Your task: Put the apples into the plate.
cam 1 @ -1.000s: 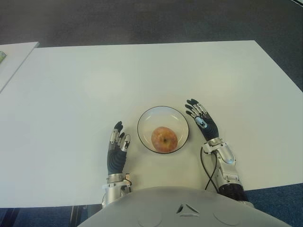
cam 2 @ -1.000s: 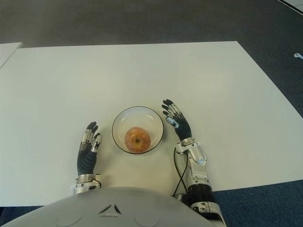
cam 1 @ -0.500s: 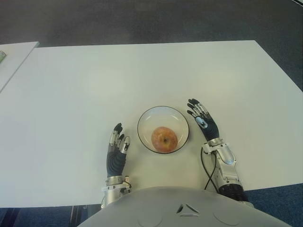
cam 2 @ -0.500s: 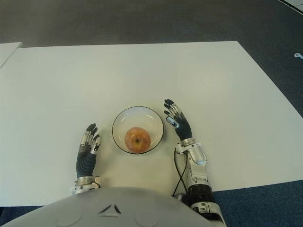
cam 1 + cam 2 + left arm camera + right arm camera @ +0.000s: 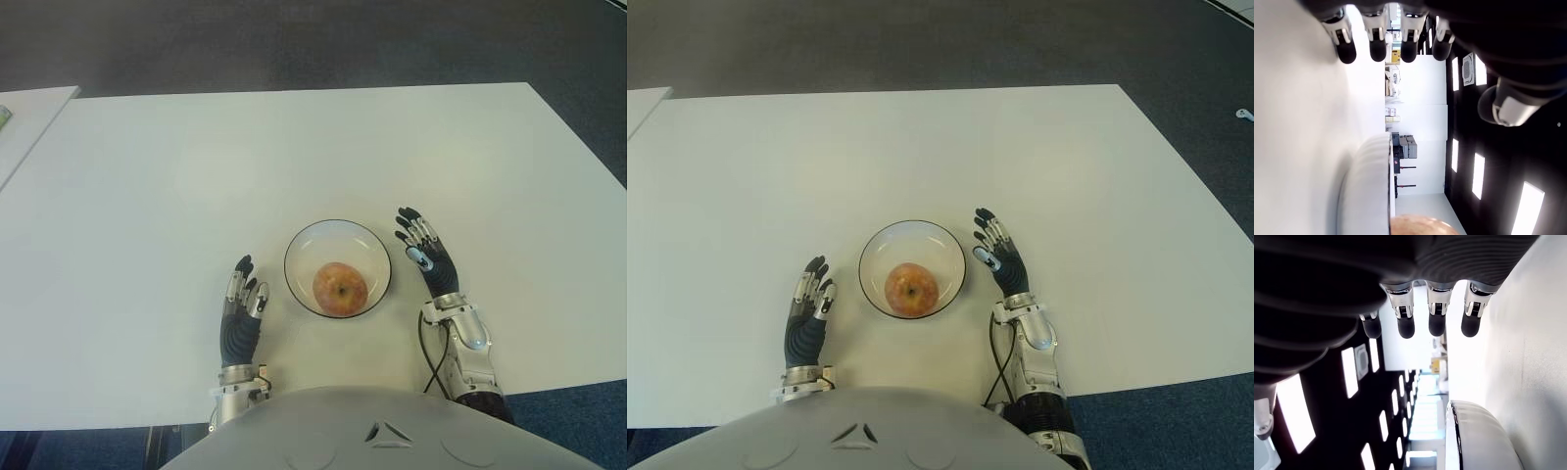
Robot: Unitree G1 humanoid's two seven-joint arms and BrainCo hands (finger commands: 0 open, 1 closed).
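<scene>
A single apple [image 5: 340, 287] is sitting inside the plate [image 5: 312, 239], a shallow clear dish with a dark rim, near the front edge of the white table [image 5: 294, 147]. The apple is lying toward the near side of the plate, with its stem dimple facing up.

The left hand [image 5: 241, 315] is showing just beside the plate on its left, apart from the rim. Its fingers [image 5: 1378, 49] are extending nearly straight and are holding nothing; the plate's rim and part of the apple are appearing in the left wrist view beyond the palm.

The right hand [image 5: 426, 254] is showing just beside the plate on its right, close to the rim but not touching the apple. Its fingers [image 5: 1436, 324] are spreading open and are grasping nothing.

The apple is lying between the two hands, clear of both.
</scene>
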